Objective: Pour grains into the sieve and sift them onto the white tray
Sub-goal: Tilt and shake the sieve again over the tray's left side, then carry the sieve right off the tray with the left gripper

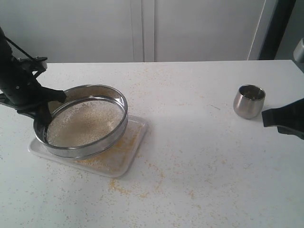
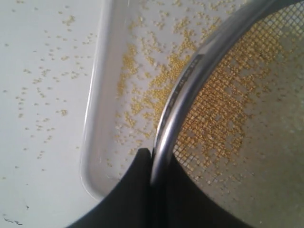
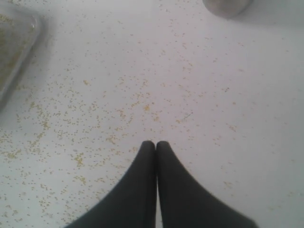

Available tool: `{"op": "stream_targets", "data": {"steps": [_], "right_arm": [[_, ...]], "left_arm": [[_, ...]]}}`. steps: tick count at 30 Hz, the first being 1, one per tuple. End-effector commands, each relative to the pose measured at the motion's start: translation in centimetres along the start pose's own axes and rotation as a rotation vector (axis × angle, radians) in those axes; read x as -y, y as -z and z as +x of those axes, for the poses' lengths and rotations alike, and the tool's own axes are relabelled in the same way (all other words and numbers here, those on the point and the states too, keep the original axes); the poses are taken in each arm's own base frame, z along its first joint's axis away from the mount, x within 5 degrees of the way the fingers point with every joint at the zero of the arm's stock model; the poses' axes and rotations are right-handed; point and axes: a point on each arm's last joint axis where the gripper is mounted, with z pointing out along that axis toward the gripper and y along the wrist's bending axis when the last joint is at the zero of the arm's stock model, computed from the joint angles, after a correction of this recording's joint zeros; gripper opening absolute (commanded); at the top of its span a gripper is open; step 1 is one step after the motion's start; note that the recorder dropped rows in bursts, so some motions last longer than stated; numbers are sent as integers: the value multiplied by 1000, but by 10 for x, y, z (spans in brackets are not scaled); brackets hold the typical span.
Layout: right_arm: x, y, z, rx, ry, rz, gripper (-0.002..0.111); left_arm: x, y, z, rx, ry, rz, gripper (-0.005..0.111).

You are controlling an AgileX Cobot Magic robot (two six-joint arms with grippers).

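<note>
White tabletop [image 1: 199, 156] lies open between left pincer [image 2: 153, 164] clamping sieve [image 1: 102, 145] rim and right pincer [image 3: 156, 143], pressed together.

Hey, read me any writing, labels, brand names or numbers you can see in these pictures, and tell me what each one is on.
No text can be read in any view.
On the sieve: a thin dark marking runs along the steel rim in the left wrist view, too small and blurred to read.
On the steel cup: no label or mark shows.
On the white tray: no print shows.
</note>
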Motion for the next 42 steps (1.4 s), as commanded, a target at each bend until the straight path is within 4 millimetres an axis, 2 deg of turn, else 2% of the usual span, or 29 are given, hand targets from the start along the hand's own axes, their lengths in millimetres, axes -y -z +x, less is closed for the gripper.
{"op": "stream_targets", "data": {"steps": [1,6,21,38,42], "right_arm": [[1,0,1,4,3,4,0],[1,0,1,4,3,4,0],[1,0,1,4,3,4,0],[1,0,1,4,3,4,0],[1,0,1,4,3,4,0]], "left_arm": [[5,3,-1,3,25,40,0],[10,0,1,-12,23,57,0],[58,-8,5,-23,-96,87,0],[134,-18,15,51,-207,151,0],[153,-25,14,21,-243,165,0]]}}
